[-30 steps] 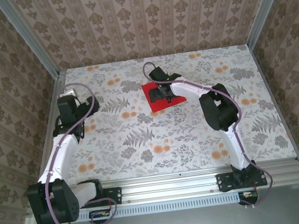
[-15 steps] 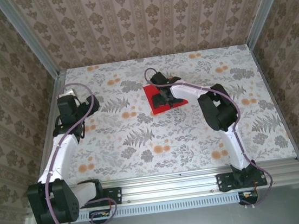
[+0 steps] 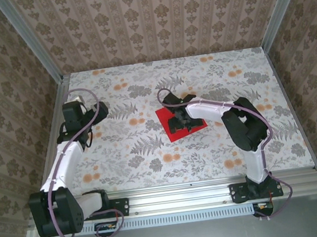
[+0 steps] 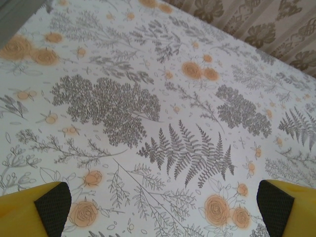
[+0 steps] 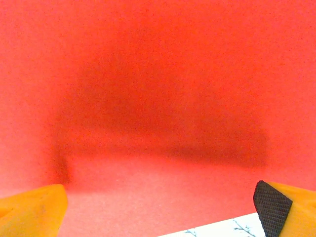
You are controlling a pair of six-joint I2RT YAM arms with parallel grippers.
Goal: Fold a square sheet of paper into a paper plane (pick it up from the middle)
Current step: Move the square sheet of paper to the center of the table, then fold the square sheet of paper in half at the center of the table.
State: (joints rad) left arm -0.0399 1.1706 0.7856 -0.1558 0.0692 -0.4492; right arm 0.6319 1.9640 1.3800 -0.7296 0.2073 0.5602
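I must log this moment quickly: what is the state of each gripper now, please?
Left gripper: open, holding nothing.
Right gripper: open, close over the square sheet of paper, not gripping it.

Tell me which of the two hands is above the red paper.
The right hand: it hangs open over the square sheet of paper. The left hand, also open, is over the floral table, away from the sheet.
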